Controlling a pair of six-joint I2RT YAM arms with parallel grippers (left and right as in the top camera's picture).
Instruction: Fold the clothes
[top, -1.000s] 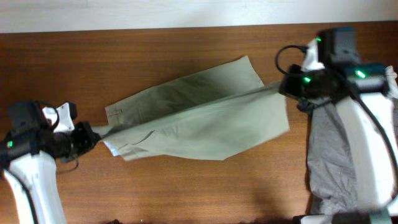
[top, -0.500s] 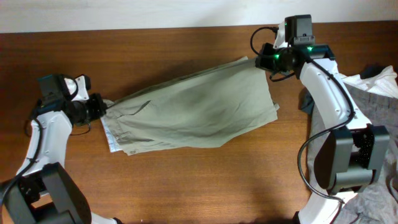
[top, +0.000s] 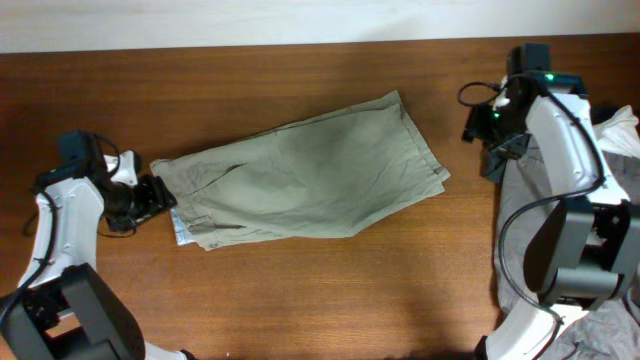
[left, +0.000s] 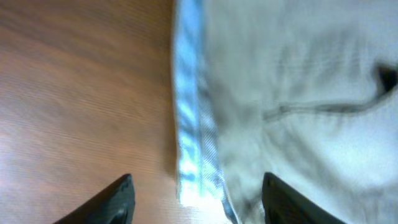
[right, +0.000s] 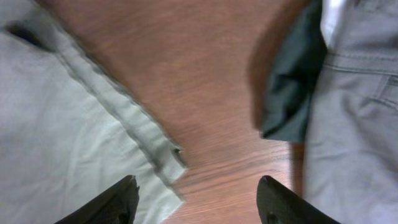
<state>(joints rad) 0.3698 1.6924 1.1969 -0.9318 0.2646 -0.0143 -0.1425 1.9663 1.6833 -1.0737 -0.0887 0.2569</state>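
Note:
The khaki shorts lie flat and folded across the middle of the table, waistband to the left. My left gripper stands open just off the waistband end, touching nothing. In the left wrist view the pale blue lining edge and khaki cloth lie beneath the open left gripper. My right gripper is open beyond the leg hems. The right wrist view has the hem corner on the left, below the open right gripper, with bare wood between its fingers.
A pile of other clothes sits at the right edge: grey trousers, a dark piece and a white piece. The right wrist view shows the dark piece and grey trousers close by on the right.
Both grippers have opened and let go of the shorts, which now lie flat. The left arm came down; the right arm moved off to the right.

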